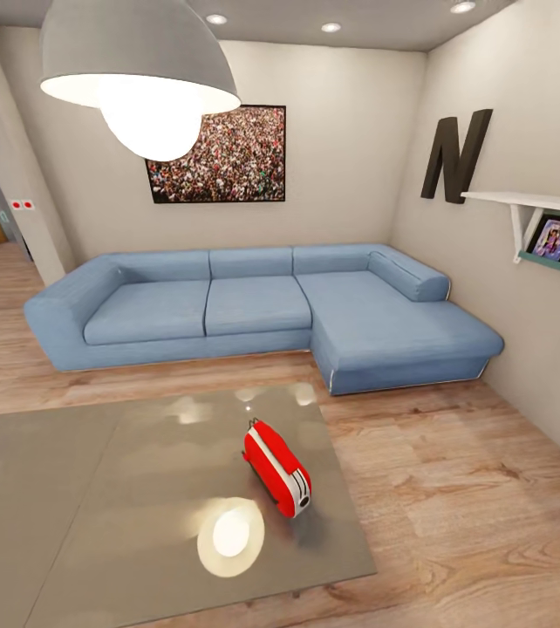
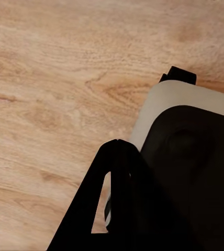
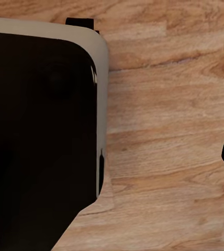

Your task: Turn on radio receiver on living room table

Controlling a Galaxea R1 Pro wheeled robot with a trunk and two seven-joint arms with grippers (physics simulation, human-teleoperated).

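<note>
The radio (image 1: 277, 467) lay on the table (image 1: 71, 488) in the living room, toward the table's right edge and a little past its middle in depth. In the head view it sat at about six o'clock, just right of centre. Its long axis ran slantwise, from eleven o'clock at the far end to five o'clock at the near end. The white end panel with its dark knob faced the near right, toward the robot. Beyond the table the blue sofa (image 1: 254, 301) stood at twelve o'clock, with the crowd photo (image 1: 228, 157) above it and the big letter N (image 1: 454, 155) on the right-hand wall. A lamp (image 1: 136, 61) hung at eleven o'clock, and its glow was mirrored on the tabletop beside the radio. Both wrist views looked down on the wood floor (image 3: 169, 130) and the robot's dark base. A black finger (image 2: 117, 204) of the left gripper showed there, but I could not tell whether either gripper was open or closed. Since the radio lay right of centre with its knob turned rightward, the right arm was probably the nearer one for the reach.
</note>
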